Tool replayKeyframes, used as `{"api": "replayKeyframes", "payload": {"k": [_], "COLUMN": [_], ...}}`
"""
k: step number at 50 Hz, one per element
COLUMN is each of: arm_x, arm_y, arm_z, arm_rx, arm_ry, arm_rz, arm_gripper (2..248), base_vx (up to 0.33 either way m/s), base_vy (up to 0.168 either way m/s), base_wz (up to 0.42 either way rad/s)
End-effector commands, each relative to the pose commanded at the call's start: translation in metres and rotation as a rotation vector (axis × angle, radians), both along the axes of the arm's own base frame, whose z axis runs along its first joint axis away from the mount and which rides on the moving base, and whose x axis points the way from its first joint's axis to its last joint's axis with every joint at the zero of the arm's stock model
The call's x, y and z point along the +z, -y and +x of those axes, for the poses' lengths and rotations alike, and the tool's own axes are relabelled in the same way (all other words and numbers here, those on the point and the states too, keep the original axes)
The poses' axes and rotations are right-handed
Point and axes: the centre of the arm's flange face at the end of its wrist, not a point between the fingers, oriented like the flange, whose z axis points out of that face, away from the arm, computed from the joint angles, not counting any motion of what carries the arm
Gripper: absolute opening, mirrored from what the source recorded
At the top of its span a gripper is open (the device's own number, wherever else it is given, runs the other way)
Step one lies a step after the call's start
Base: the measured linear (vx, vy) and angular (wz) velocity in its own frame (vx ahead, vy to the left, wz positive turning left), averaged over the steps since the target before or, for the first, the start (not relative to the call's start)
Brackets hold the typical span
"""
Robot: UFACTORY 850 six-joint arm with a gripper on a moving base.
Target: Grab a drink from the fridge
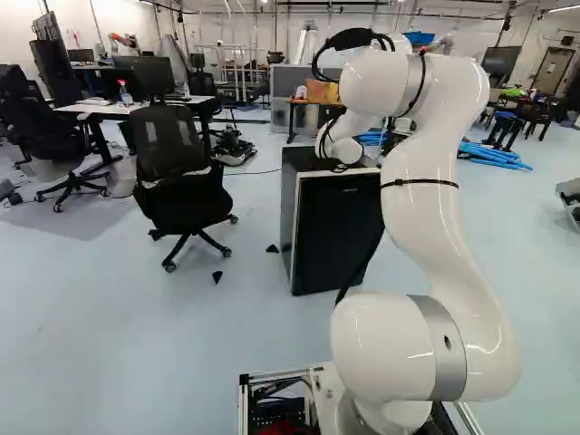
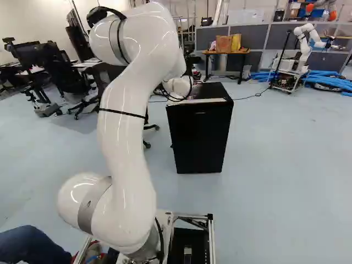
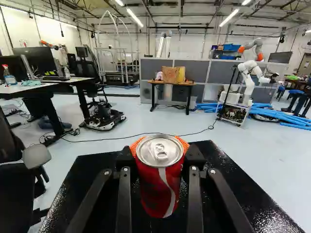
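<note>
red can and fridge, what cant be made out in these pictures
- Inside of the fridge: both base views, hidden by its front.
- Red can in the left base view: hidden behind the arm.
- Can's far side and underside: wrist view, hidden by the can itself, so contact with the fridge top can't be settled.
- Most of the tool's orange pads: wrist view, covered by the can.

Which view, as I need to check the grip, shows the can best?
The wrist view: the can sits between the orange pads of the pincer, its lid and red side in plain sight. I cannot make it out in either base view; both show only the arm reaching over the fridge.
</note>
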Motion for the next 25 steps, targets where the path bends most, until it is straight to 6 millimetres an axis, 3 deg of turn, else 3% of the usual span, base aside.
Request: {"api": "replayKeyframes", "payload": {"k": [25], "arm_x": [0.013], "arm_y": [-0.028], "arm_z": [-0.053], "arm_rx": [0.021], "arm_ry": [-0.037], "arm_rz": [0.012], "arm_gripper": [98], "base_vx": [0.000], "base_vy": [0.000], "base_wz": [0.000]}}
